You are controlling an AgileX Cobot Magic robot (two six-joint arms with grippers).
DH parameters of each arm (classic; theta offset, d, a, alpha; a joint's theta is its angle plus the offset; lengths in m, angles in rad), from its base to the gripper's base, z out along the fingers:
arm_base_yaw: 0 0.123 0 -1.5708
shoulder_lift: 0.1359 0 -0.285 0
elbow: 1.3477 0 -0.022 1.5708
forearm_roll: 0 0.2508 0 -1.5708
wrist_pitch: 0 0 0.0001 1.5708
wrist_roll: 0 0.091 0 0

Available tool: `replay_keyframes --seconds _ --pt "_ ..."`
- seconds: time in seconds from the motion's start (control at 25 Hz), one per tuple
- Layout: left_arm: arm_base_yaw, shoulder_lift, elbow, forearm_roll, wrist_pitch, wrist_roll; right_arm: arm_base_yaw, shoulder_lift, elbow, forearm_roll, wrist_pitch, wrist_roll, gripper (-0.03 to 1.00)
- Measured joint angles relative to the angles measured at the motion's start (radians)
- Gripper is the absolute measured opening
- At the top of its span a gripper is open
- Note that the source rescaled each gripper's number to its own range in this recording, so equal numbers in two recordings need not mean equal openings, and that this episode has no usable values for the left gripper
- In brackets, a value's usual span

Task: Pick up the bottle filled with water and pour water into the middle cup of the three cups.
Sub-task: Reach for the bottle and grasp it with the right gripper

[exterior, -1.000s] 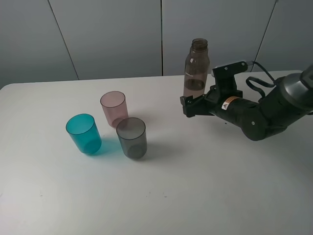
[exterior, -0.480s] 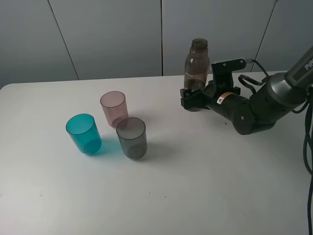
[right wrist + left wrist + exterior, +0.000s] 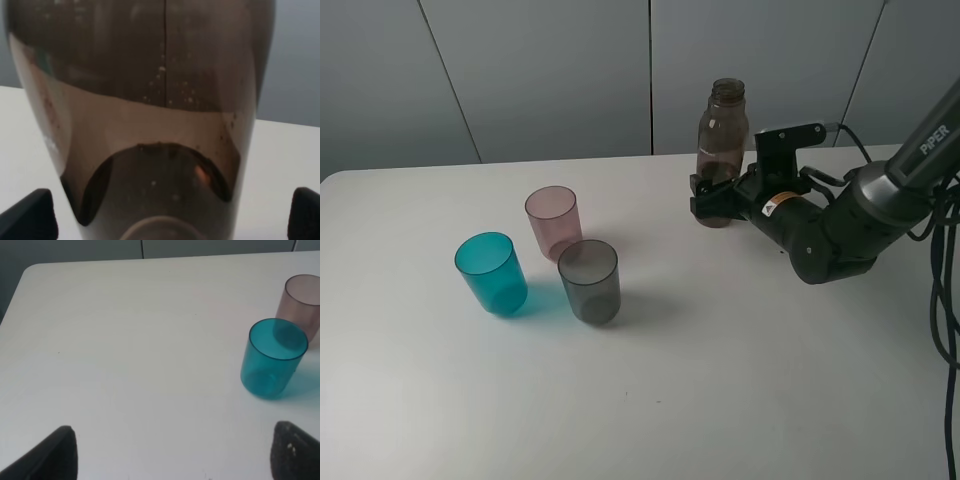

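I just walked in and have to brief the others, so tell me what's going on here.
The right arm's pincer is open around the base of the uncapped bottle, which stands upright on the table. Gaps show on both sides, so it has no grip yet. The teal cup, pale pink cup and dark grey cup stand clustered further left in the high view and look empty. The left pincer is open over the table, holding nothing.

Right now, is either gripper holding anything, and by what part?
Nothing held. Right gripper straddles the bottle's base, open, fingers not touching. Left gripper open, empty.
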Motion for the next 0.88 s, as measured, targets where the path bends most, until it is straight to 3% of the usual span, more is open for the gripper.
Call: replay_keyframes --seconds 0.88 --pt "0.0 0.0 0.0 0.0 0.0 0.0 -0.013 0.056 -0.097 -0.032 0.001 0.04 1.0"
